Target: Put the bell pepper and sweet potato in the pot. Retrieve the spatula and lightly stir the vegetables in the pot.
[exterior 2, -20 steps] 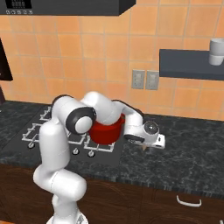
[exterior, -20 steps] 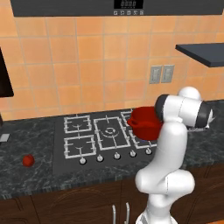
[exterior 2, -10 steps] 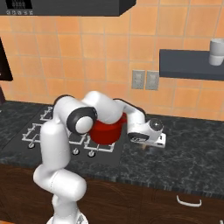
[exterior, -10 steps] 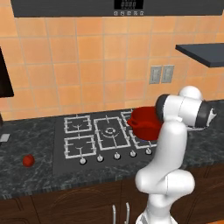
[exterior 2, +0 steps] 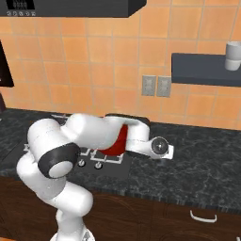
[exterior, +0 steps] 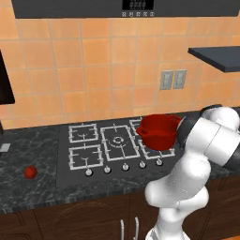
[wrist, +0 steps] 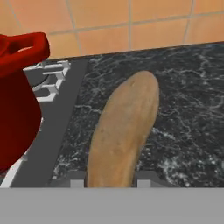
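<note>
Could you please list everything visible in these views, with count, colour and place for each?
pot: one, bright red, on the right burners of the stove.
sweet potato: one, tan-orange, between the fingertips in the hand view, over the counter right of the stove.
bell pepper: one, red, on the counter left of the stove.
stove: one, dark with white grates and a row of knobs, set in the counter.
counter: one, dark speckled, along the orange tiled wall.
wall outlets: two, grey, on the tiles above the pot.
shelf: one, dark, on the wall at right.
cup: one, pale grey, on the shelf.
gripper: one, shut on the sweet potato.
</note>
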Available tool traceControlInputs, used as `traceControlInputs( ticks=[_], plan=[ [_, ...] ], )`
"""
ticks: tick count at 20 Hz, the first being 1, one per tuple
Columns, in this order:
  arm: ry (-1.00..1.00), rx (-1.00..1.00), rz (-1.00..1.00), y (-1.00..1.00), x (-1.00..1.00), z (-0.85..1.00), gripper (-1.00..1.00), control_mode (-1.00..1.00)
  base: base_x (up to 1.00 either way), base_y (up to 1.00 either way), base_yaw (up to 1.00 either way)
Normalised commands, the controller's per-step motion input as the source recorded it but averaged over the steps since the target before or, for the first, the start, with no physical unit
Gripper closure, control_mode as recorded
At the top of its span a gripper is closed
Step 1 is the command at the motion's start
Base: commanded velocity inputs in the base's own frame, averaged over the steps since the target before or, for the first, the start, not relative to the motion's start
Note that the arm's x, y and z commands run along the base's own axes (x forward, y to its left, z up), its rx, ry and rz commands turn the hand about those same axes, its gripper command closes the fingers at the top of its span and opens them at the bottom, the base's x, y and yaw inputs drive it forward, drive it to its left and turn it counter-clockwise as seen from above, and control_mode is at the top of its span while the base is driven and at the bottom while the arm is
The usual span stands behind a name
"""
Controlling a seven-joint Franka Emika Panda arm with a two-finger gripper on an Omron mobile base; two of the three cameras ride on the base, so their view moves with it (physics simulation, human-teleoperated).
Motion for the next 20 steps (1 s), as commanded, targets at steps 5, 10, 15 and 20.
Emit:
traceControlInputs(
  ticks=[5, 10, 15, 20],
  plan=[
    [-0.06, -0.01, -0.06, 0.14, -0.42, 1.0, 1.0, -1.0, 0.0, 0.0, 0.0],
    [0.0, -0.02, -0.04, 0.21, -0.01, 1.0, 1.0, -1.0, 0.0, 0.0, 0.0],
    [0.04, -0.01, 0.0, 0.57, 0.0, 0.91, 1.0, -1.0, 0.0, 0.0, 0.0],
    [0.1, -0.03, 0.0, 0.96, 0.0, 0.14, 1.0, -1.0, 0.0, 0.0, 0.0]
  ],
)
